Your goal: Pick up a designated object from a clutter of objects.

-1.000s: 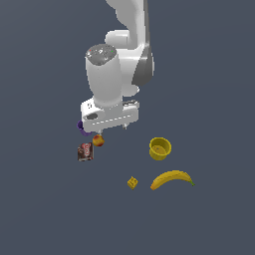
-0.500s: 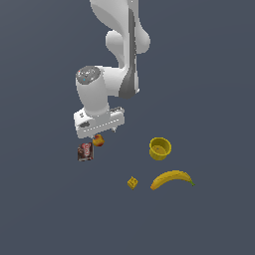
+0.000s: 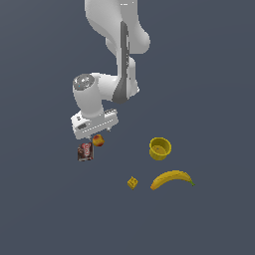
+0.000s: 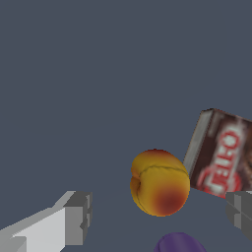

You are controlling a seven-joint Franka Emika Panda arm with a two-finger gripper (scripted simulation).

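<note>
Orange-red fruit [image 4: 159,183] on grey worktop [image 3: 209,74], between the spread fingers of the released hand [image 4: 157,219], brown packet [image 4: 221,155] just beside at 3 o'clock, purple cup [image 4: 179,242] near.

I'm in a simulator scene, no real room: flat slate-grey floor [image 3: 214,60] fills everything, and the arm [image 3: 115,45], banana [image 3: 172,179] and yellow cup [image 3: 160,148] look rendered, smooth.
</note>
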